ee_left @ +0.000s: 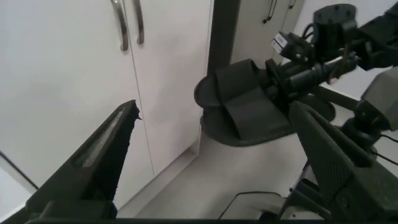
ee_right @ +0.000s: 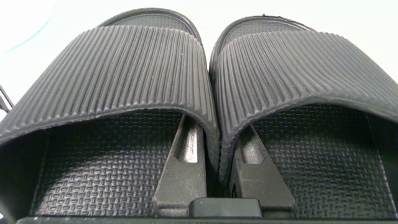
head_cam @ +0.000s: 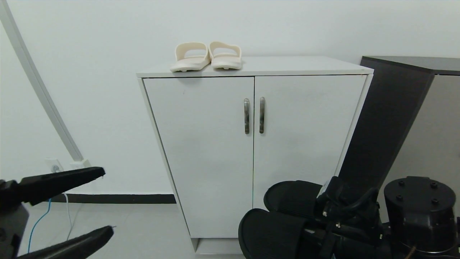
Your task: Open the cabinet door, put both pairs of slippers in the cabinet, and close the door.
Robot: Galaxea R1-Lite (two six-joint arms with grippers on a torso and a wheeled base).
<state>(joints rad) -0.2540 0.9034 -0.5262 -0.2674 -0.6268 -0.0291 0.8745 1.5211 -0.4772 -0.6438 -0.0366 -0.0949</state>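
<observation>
Right tool (ee_right: 216,140) is closest, and it's got the black slippers (ee_right: 124,68) pinched as a pair: one of its fingers (ee_right: 183,168) is tucked under each strap, squeezing the two inner strap walls together between them. Straps are thick ribbed rubber, arched like little tunnels, and the footbeds have a fine diamond grip pattern. From the head view the pair is held low in front of the cabinet (head_cam: 201,151), down by the bottom of its right door, rounded toe ends pointing toward the robot's left. Left tool (head_cam: 107,201) is spread wide and holding nothing, its two long black tapered fingers hanging out to the left of the cabinet over the grey floor (head_cam: 143,223), well apart from everything. Cabinet is plain matte white, boxy, with both doors shut and two slim vertical metal handles (head_cam: 246,116) right beside each other at the centre seam. Cream slippers (head_cam: 206,57) sit on its flat top near the left end, side by side and touching, smooth moulded foam-looking things with wide single straps, heels at the front edge. Just to the right of the cabinet stands a dark unit (head_cam: 388,118).
</observation>
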